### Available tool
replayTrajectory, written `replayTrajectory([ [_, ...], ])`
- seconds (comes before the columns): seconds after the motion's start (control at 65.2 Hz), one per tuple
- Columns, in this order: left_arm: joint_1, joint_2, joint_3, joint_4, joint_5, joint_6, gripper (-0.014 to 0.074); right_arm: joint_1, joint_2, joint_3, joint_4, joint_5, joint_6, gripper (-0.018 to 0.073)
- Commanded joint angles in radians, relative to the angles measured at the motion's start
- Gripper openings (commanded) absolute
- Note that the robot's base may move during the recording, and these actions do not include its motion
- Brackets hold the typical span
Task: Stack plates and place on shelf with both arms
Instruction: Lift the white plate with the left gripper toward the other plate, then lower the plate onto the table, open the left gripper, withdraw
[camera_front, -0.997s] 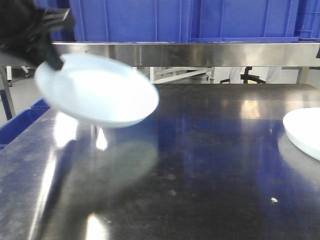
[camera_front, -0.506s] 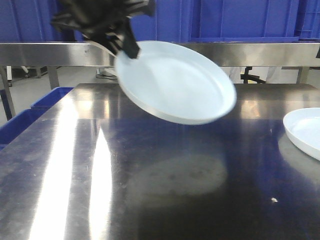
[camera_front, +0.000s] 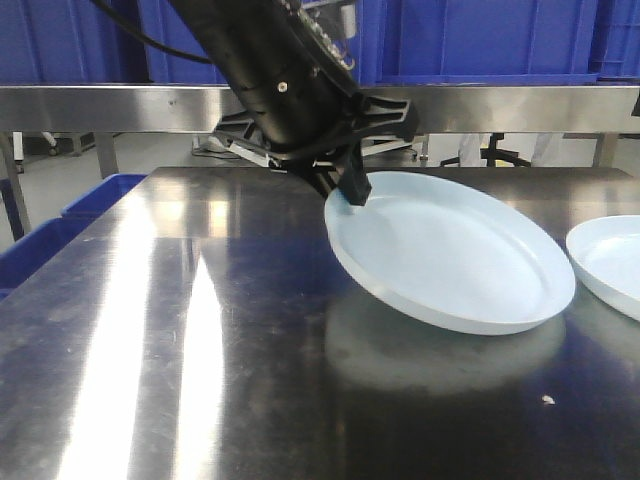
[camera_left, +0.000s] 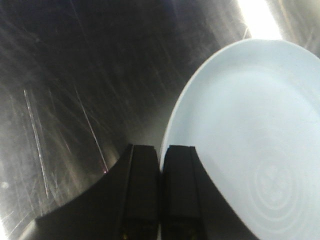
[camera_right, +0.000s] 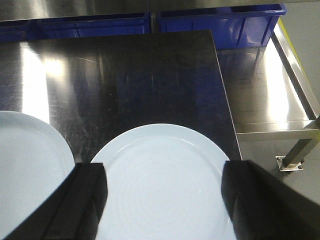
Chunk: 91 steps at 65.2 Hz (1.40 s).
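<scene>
Gripping only one spot of the rim, the left gripper (camera_front: 350, 190) has its jaws clenched on the carried plate (camera_front: 450, 255) at about 10 o'clock of the dish; the wrist view shows both fingers (camera_left: 145, 170) pressed together over that edge. The carried plate hangs tilted above the steel table (camera_front: 200, 350), low side toward 4 o'clock and close to the surface; contact there cannot be confirmed. The resting plate (camera_front: 610, 265) lies flat at 3 o'clock, just beside it. The right gripper (camera_right: 165, 170) hovers over the resting plate with its jaws spread wide and holding nothing. Hazards, as judged: a single pinch on a glossy rim may let the dish pivot or slip; the low edge may strike the table or the neighbouring rim and shove that plate; the two grippers may meet over the stack. Both plates are round, shallow, pale blue-white and glossy, with low upturned rims and plain centres.
</scene>
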Motion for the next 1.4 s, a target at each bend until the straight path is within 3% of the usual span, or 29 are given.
replayTrajectory([
  [0.0, 0.003, -0.047, -0.036, -0.01, -0.06, -0.007, 0.0097, 0.002, -0.003, -0.036, -0.009, -0.086, -0.004, 0.0581],
  [0.828, 0.031, 0.025, -0.036, 0.016, -0.074, -0.007, 0.0107, 0.002, -0.003, -0.036, -0.009, -0.098, -0.004, 0.0581],
  [0.905, 0.031, 0.025, -0.036, 0.016, -0.072, -0.007, 0.0171, 0.002, -0.003, -0.036, -0.009, -0.099, -0.004, 0.0581],
  [1.027, 0.031, 0.025, -0.036, 0.016, -0.06, -0.007, 0.0402, 0.002, -0.003, -0.036, -0.009, -0.099, -0.004, 0.0581],
  [1.104, 0.031, 0.024, -0.036, 0.016, -0.056, -0.007, 0.0487, 0.002, -0.003, -0.036, -0.009, -0.099, -0.004, 0.0581],
  [1.38, 0.04, -0.003, -0.116, 0.038, 0.05, -0.007, 0.0448, 0.002, -0.003, -0.036, -0.009, -0.099, -0.004, 0.0581],
])
